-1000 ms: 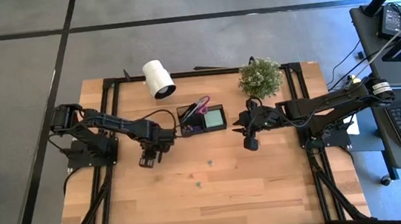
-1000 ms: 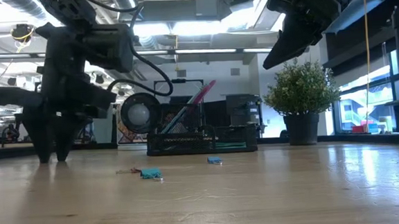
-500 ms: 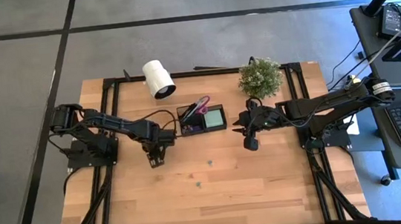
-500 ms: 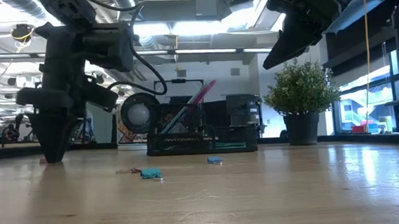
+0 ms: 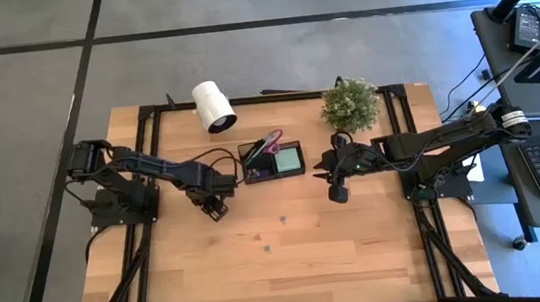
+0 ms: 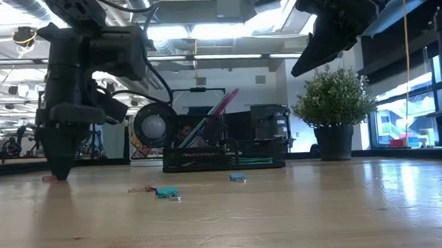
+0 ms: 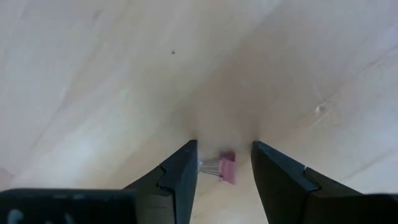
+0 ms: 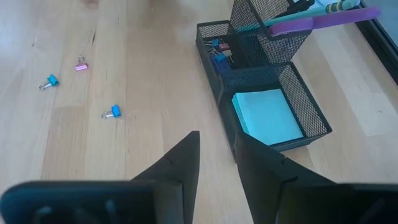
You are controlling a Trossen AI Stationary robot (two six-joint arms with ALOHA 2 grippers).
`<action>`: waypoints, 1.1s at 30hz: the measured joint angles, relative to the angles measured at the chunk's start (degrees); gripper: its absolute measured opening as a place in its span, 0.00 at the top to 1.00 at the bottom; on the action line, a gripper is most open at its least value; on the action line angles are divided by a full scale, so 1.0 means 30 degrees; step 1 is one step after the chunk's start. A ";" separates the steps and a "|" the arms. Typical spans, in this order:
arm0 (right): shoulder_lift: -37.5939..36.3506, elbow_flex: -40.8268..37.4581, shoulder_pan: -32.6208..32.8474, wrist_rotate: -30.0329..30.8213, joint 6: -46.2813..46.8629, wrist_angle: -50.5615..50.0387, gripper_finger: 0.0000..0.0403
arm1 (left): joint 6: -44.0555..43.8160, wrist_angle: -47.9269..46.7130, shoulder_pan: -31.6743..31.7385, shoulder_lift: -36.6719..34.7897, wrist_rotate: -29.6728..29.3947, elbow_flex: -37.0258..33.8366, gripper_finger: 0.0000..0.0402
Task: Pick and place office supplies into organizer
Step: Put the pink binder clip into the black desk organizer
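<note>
Left gripper (image 7: 222, 163) down at the table (image 5: 301, 258), left of centre in the high view, tips nearly on the wood in the low view. Fingers parted and straddling a small pink binder clip (image 7: 225, 167): pad either side, no squeeze yet, nothing held. Looks set up for a pinch; straddle first, then close.

Right gripper (image 5: 336, 195) parked high, right of centre in the high view, upper right in the low view. Fingers only narrowly apart, nothing between them in the right wrist view. Probably kept up and clear so the left arm has the lane to the organizer (image 5: 273, 160).

Organizer: black wire mesh, centre-upper area of the high view, between white roll (image 5: 213, 106) and potted plant (image 5: 351, 104). Tall section holding purple-handled scissors (image 8: 323, 21) and pens, leaning out over the rim. Low compartment holding mint-green sticky pad (image 8: 267, 116), lying flat. Small middle bin with what look like clips already in.

Loose on the wood in the right wrist view: two blue clips (image 8: 112, 112), one at frame left, one nearer centre.
</note>
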 joint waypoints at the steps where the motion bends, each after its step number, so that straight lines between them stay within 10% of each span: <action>1: 0.0000 0.0000 0.0000 0.0000 0.0006 0.0000 0.74 | 0.0077 -0.0004 0.0008 0.0000 -0.0051 0.0000 0.64; 23: 0.0000 0.0000 0.0001 0.0000 0.0072 0.0000 0.74 | -0.3282 -0.0676 0.0003 0.0007 0.3707 -0.0707 0.63; 33: 0.0000 0.0000 0.0000 0.0000 0.0072 0.0000 0.74 | -0.2319 -0.0652 -0.0554 -0.0007 0.2375 -0.0707 0.63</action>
